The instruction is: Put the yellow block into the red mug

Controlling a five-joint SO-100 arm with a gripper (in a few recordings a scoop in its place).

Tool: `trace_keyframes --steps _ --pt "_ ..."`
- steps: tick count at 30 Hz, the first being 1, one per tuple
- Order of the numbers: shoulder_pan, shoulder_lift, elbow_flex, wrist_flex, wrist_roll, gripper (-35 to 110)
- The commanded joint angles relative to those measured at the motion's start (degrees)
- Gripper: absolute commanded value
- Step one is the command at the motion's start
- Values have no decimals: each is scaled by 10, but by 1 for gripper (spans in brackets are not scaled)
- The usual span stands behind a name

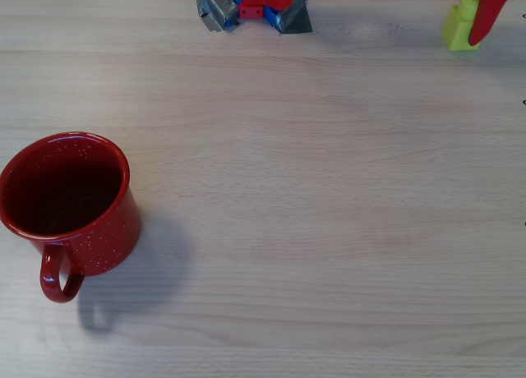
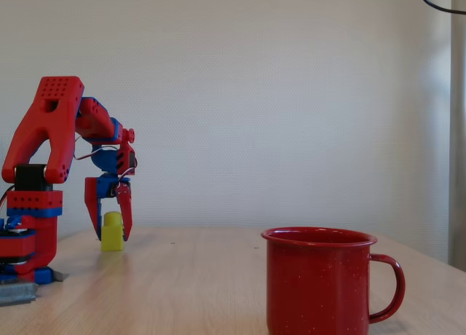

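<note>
One red mug (image 1: 70,199) upright, nothing visible inside | fingers (image 2: 111,229) straddle yellow block (image 2: 112,231), grip unclear

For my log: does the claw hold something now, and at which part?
The claw has a finger on each side of the yellow block, which stands on the table; a firm grip cannot be told.

You have a light wood-grain table (image 1: 329,189) before you. On it the red mug (image 1: 70,197) stands upright, and the yellow block (image 1: 459,26) sits well apart from it.
</note>
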Motion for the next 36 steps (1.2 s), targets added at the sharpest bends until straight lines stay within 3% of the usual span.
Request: trace_keyframes --steps 1,5,19,36 --pt "5 41 4 -4 17 8" --pt "10 51 13 -9 18 0" --pt "53 199 91 -7 -55 0" --pt "213 381 103 49 -492 0"
